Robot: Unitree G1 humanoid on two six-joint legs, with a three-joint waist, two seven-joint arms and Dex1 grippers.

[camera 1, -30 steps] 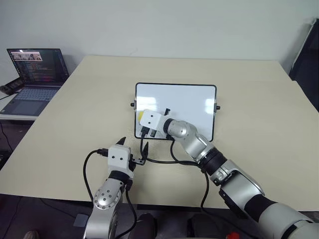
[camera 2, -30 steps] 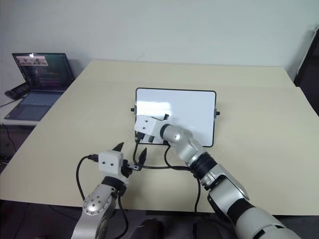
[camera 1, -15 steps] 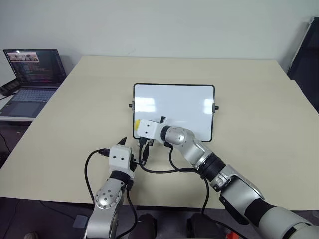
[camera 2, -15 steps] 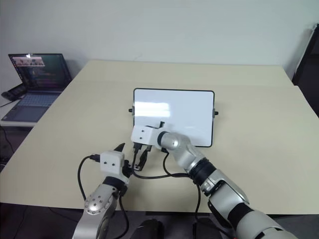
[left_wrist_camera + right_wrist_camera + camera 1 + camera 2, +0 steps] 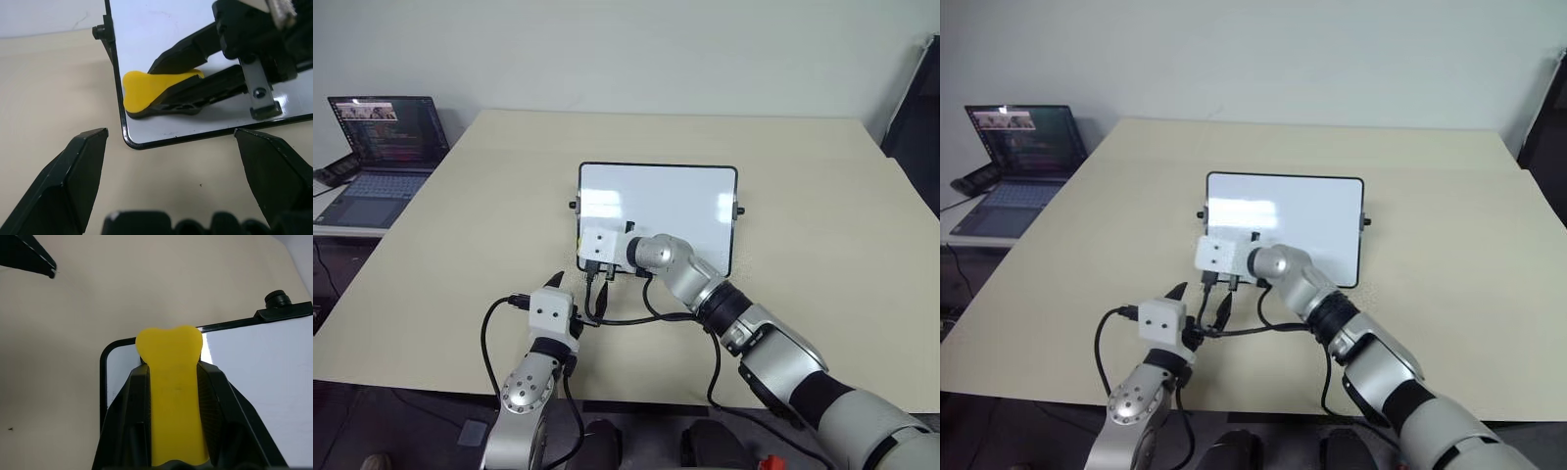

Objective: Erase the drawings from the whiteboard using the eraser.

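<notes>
Nearest, the left gripper (image 5: 171, 161) hovers over the desk (image 5: 460, 255), fingers (image 5: 73, 176) spread wide. Just beyond, the right gripper (image 5: 172, 382) clamps the eraser (image 5: 146, 88), pressing it onto the whiteboard (image 5: 675, 201) at its near left corner. Far left, a laptop (image 5: 382, 147).

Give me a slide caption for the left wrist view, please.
The right gripper presses the yellow eraser flat at a corner of the whiteboard.

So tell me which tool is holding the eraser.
The right tool, shut on the yellow eraser at the whiteboard's near-left corner. The left tool is open, holding nothing.
</notes>
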